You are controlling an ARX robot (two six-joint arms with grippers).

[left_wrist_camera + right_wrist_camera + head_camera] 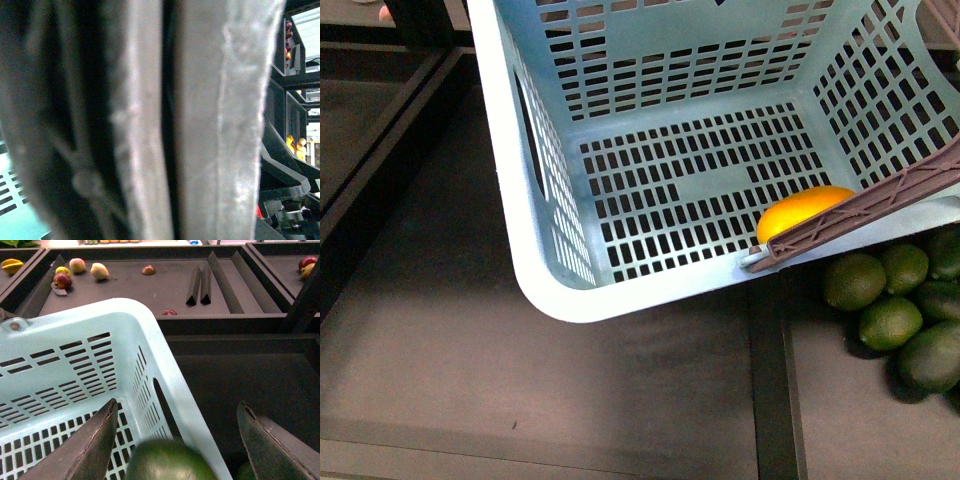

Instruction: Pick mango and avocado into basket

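Green avocado (167, 460) sits between the right gripper's (180, 440) spread fingers (95, 440).

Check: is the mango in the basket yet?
In. The mango lies on the basket floor, partly behind the handle.

dark display trays (200, 280), black dividers (200, 287), scattered fruit (99, 271)

Neither arm shows in the front view. The right gripper (177, 440) hangs with its two dark fingers (95, 445) spread wide — a clear gap between them. The left gripper (167, 120) fills its own wrist view (blurred, very close) — two pale grey pads (225, 125) pressed almost together.
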